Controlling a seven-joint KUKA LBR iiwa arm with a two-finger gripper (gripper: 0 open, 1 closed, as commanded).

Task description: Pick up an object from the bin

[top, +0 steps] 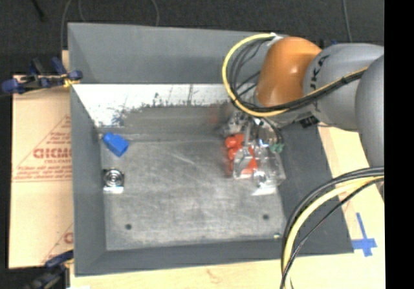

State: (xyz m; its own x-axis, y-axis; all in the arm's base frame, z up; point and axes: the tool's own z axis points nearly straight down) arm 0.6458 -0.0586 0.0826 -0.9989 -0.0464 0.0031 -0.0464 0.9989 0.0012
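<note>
From the camera view, I have the gripper (253, 163) low on the right side of the bin (187, 216), close to the right wall, with the orange cover (284, 77) and looped cables (234, 77) above it. Around its tip are some red bits (231, 145) mixed with clear, pale pieces. I take these for the likeliest pick, as nothing else lies near. A blue block (115, 144) and a round metal disc (112, 180) sit well apart from it, on the far left of the floor, one just above the other. To do this step well, I would keep the wrist square over the red bits and stay off the right wall. I would close only once one piece is plainly centred, then lift straight up so nothing drags along. Much is hard to read here. I cannot tell whether the gripper is open or closed, nor whether it has anything in it. I also cannot separate the robot's own parts from loose things in that red and clear clutter. The cover hides the floor behind the wrist.
</note>
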